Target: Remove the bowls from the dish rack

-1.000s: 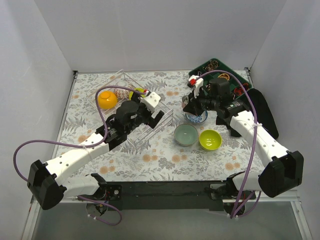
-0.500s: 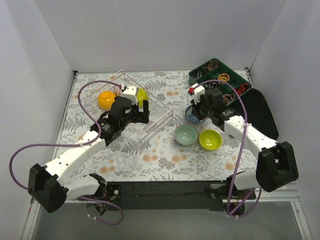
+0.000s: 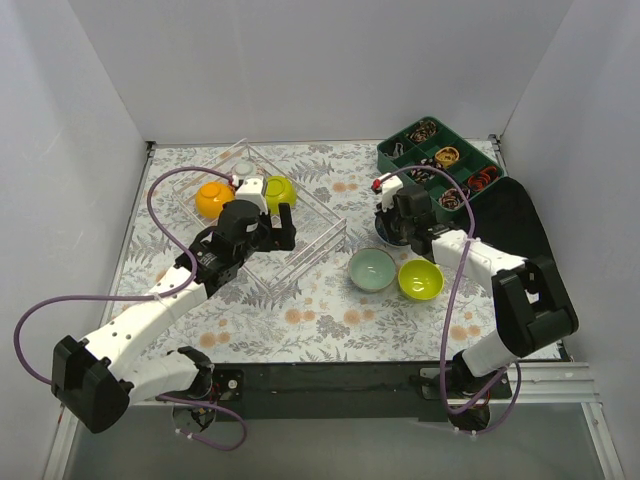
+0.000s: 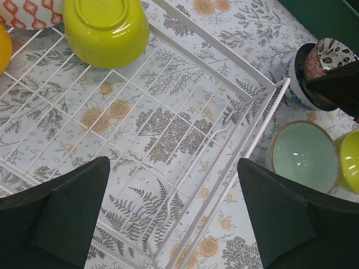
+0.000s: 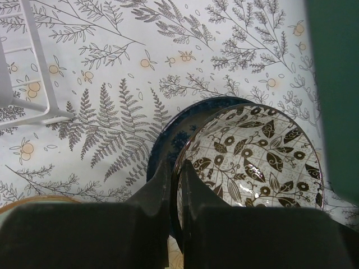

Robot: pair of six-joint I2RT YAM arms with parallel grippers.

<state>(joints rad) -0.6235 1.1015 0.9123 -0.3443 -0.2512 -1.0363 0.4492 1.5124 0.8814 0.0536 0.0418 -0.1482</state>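
My right claw (image 5: 175,168) pinches the rim of the leaf-patterned bowl (image 5: 252,151), which is nested in a blue bowl (image 5: 165,140) beside the dish rack (image 4: 253,134). My left claw (image 4: 171,168) gapes wide, empty, above the rack, where a yellow-green bowl (image 4: 106,28) lies.

Robot lab test booth, plain white partition walls (image 3: 330,70), floral-covered table (image 3: 320,325), black mounting rail (image 3: 330,378)

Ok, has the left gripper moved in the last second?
Yes. The left gripper has moved left a little, over the dish rack.
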